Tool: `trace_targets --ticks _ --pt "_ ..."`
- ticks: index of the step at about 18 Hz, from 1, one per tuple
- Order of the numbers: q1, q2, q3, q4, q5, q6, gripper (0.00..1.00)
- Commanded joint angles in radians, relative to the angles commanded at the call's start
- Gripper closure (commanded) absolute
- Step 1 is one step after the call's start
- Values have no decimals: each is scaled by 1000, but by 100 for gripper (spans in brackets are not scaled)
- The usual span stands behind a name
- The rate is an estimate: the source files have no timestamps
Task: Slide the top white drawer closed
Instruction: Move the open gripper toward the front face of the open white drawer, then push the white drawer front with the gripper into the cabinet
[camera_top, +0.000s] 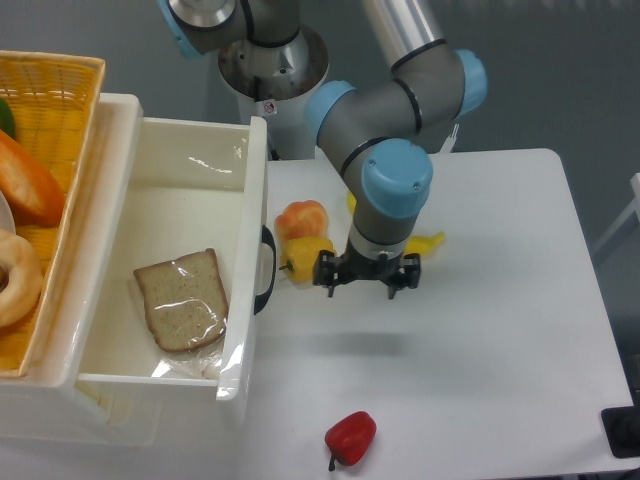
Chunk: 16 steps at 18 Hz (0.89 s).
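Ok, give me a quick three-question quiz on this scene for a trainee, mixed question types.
1. True or false: the top drawer is shut.
2. What lies inside the drawer? A) bread slice B) red pepper C) banana
3. Fill in: the gripper hovers over the ____, right of the drawer's handle.

Key: 1 false, it stands open; 2 A; 3 table.

The arm (400, 90) reaches in from the table's far edge, its blue-capped wrist (397, 180) pointing straight down. The claw (367, 283) hangs above the table's middle; its fingers are wide open.
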Motion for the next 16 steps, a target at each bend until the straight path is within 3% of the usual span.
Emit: trace_targets --ticks 16 --pt "-44 21 5 -55 -48 -34 0"
